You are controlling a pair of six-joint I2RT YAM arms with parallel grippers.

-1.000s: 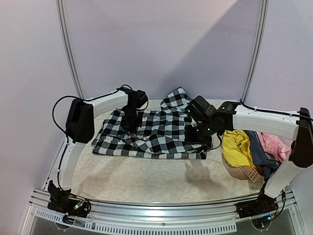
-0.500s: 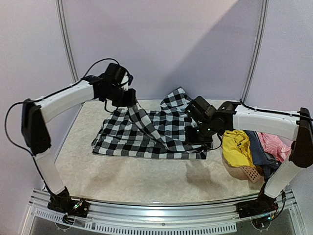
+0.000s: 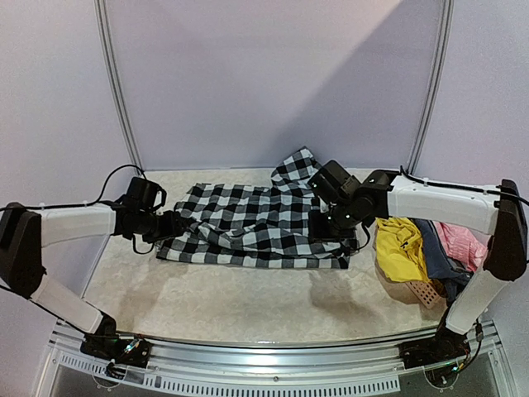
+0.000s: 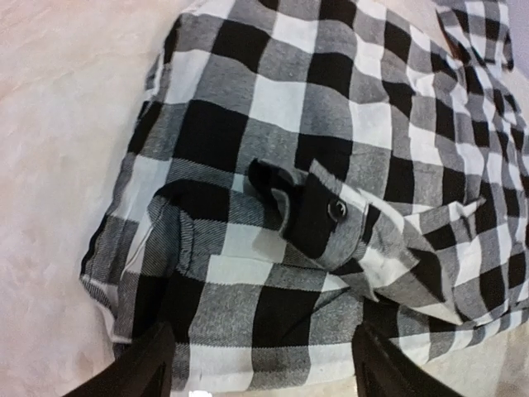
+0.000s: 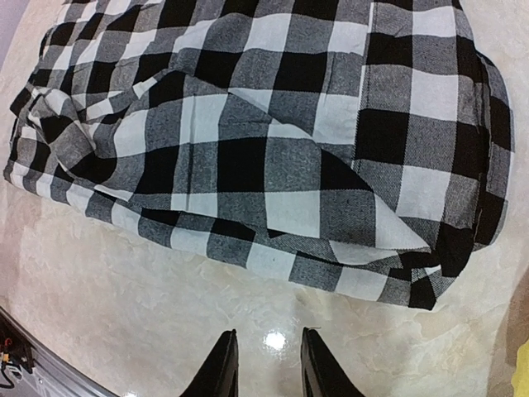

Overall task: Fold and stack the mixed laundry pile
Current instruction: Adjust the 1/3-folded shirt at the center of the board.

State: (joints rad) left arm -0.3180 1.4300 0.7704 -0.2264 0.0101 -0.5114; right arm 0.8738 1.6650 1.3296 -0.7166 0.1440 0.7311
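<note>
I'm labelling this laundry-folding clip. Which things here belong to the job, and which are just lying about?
Part of the job:
checked shirt
yellow garment
pink garment
blue-grey garment

Just lying about:
salmon plastic basket, under the heap on the right

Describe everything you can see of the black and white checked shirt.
The checked shirt is soft woven cloth in black, white and grey squares. It lies roughly folded and rumpled on the table, one part sticking out toward the back wall. A cuff with a dark button rests on top near its left edge. The open left end effector hovers over that edge, not gripping.
</note>
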